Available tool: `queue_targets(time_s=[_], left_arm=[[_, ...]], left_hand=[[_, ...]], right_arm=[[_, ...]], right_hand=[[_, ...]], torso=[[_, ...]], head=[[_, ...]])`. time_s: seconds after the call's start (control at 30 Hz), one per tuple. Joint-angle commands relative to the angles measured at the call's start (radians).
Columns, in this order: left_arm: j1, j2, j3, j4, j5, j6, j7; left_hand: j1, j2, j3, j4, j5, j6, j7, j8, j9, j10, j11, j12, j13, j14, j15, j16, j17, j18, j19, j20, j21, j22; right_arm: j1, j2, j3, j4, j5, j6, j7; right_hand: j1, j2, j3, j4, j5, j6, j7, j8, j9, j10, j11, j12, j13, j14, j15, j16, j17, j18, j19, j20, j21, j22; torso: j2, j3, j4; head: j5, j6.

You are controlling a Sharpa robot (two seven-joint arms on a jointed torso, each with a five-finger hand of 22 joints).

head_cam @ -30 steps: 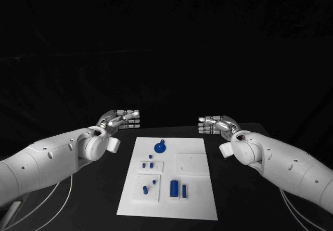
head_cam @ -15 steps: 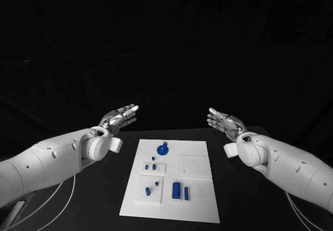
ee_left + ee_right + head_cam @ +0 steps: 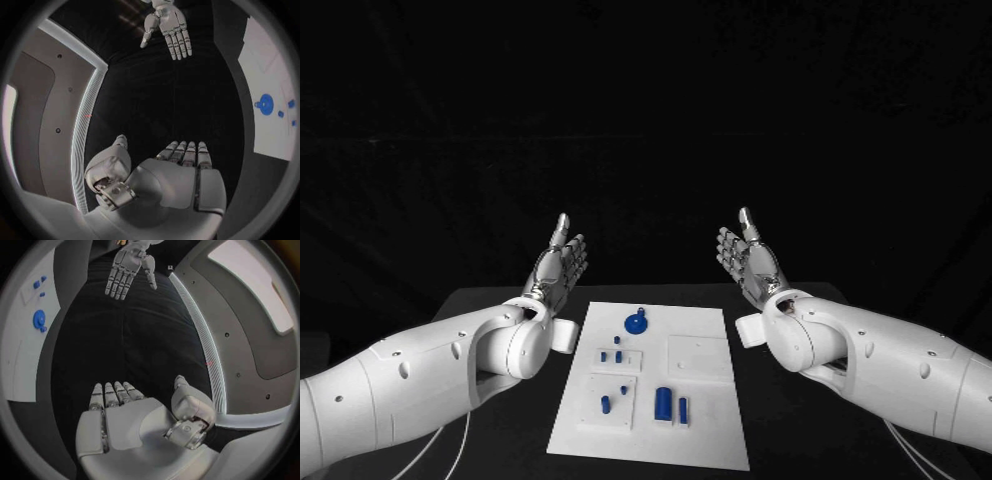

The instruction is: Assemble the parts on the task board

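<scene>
Left robot hand [image 3: 557, 262] and right robot hand [image 3: 751, 258] raised above the far edge of the tabletop [image 3: 488, 300], fingers straight and spread, palms facing each other, holding nothing. White board [image 3: 704, 400] centred between the arms: round blue part [image 3: 636, 323] at 12 o'clock, small pegs [image 3: 612, 355] left of centre, two pegs [image 3: 606, 404] at 8 o'clock, cylinder pair [image 3: 672, 403] at 6 o'clock. Same layout fitting either parts awaiting seating or parts already seated; any reach best kept slow, fingertips only, neighbours undisturbed.
</scene>
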Motion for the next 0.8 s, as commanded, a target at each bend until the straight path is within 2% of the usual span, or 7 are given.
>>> queue_targets(time_s=[0.03,0.17,0.23,0.33,0.43,0.8], left_arm=[[-0.022,-0.011,0.007,0.074,0.033,-0.231,0.077],[-0.046,-0.024,0.015,0.15,0.043,-0.324,0.099],[-0.053,-0.027,0.018,0.173,0.047,-0.352,0.106],[-0.061,-0.031,0.02,0.196,0.05,-0.38,0.113],[-0.064,-0.033,0.021,0.205,0.051,-0.391,0.115],[-0.064,-0.033,0.021,0.205,0.051,-0.391,0.115]], left_hand=[[-0.11,-0.003,0.007,0.001,-0.008,-0.028,-0.002,-0.007,-0.003,-0.027,-0.002,-0.007,-0.002,-0.028,-0.004,-0.007,-0.003,-0.023,-0.03,-0.008,-0.007,-0.003],[-0.11,-0.003,0.007,0.001,-0.008,-0.028,-0.002,-0.007,-0.003,-0.027,-0.002,-0.007,-0.002,-0.028,-0.004,-0.007,-0.003,-0.023,-0.03,-0.008,-0.007,-0.003],[-0.11,-0.003,0.007,0.001,-0.008,-0.028,-0.002,-0.007,-0.003,-0.027,-0.002,-0.007,-0.002,-0.028,-0.004,-0.007,-0.003,-0.023,-0.03,-0.008,-0.007,-0.003],[-0.11,-0.003,0.007,0.001,-0.008,-0.028,-0.002,-0.007,-0.003,-0.027,-0.002,-0.007,-0.002,-0.028,-0.004,-0.007,-0.003,-0.023,-0.03,-0.008,-0.007,-0.003],[-0.11,-0.003,0.007,0.001,-0.008,-0.028,-0.002,-0.007,-0.003,-0.027,-0.002,-0.007,-0.002,-0.028,-0.004,-0.007,-0.003,-0.023,-0.03,-0.008,-0.007,-0.003],[-0.11,-0.003,0.007,0.001,-0.008,-0.028,-0.002,-0.007,-0.003,-0.027,-0.002,-0.007,-0.002,-0.028,-0.004,-0.007,-0.003,-0.023,-0.03,-0.008,-0.007,-0.003]], right_arm=[[0.005,-0.024,-0.029,0.083,0.134,-0.226,0.114],[0.011,-0.051,-0.071,0.171,0.188,-0.321,0.153],[0.013,-0.059,-0.084,0.198,0.204,-0.349,0.165],[0.015,-0.067,-0.097,0.225,0.221,-0.379,0.177],[0.016,-0.071,-0.102,0.236,0.227,-0.39,0.182],[0.016,-0.071,-0.102,0.236,0.227,-0.39,0.182]], right_hand=[[-0.068,-0.003,0.0,0.012,-0.015,-0.031,-0.003,-0.005,-0.002,-0.037,-0.005,-0.006,-0.003,-0.039,-0.005,-0.008,-0.003,-0.014,-0.029,-0.006,-0.008,-0.003],[-0.068,-0.003,0.0,0.012,-0.015,-0.031,-0.003,-0.005,-0.002,-0.037,-0.005,-0.006,-0.003,-0.039,-0.005,-0.008,-0.003,-0.014,-0.029,-0.006,-0.008,-0.003],[-0.068,-0.003,0.0,0.012,-0.015,-0.031,-0.003,-0.005,-0.002,-0.037,-0.005,-0.006,-0.003,-0.039,-0.005,-0.008,-0.003,-0.014,-0.029,-0.006,-0.008,-0.003],[-0.068,-0.003,0.0,0.012,-0.015,-0.031,-0.003,-0.005,-0.002,-0.037,-0.005,-0.006,-0.003,-0.039,-0.005,-0.008,-0.003,-0.014,-0.029,-0.006,-0.008,-0.003],[-0.068,-0.003,0.0,0.012,-0.015,-0.031,-0.003,-0.005,-0.002,-0.037,-0.005,-0.006,-0.003,-0.039,-0.005,-0.008,-0.003,-0.014,-0.029,-0.006,-0.008,-0.003],[-0.068,-0.003,0.0,0.012,-0.015,-0.031,-0.003,-0.005,-0.002,-0.037,-0.005,-0.006,-0.003,-0.039,-0.005,-0.008,-0.003,-0.014,-0.029,-0.006,-0.008,-0.003]], torso=[[-0.007,-0.0035,0.0019],[-0.007,-0.0035,0.0019],[-0.007,-0.0035,0.0019],[-0.007,-0.0035,0.0019],[-0.007,-0.0035,0.0019],[-0.007,-0.0035,0.0019]], head=[[-0.001,0.0],[-0.001,0.0],[-0.001,0.0],[-0.001,0.0],[-0.001,0.0],[-0.001,0.0]])
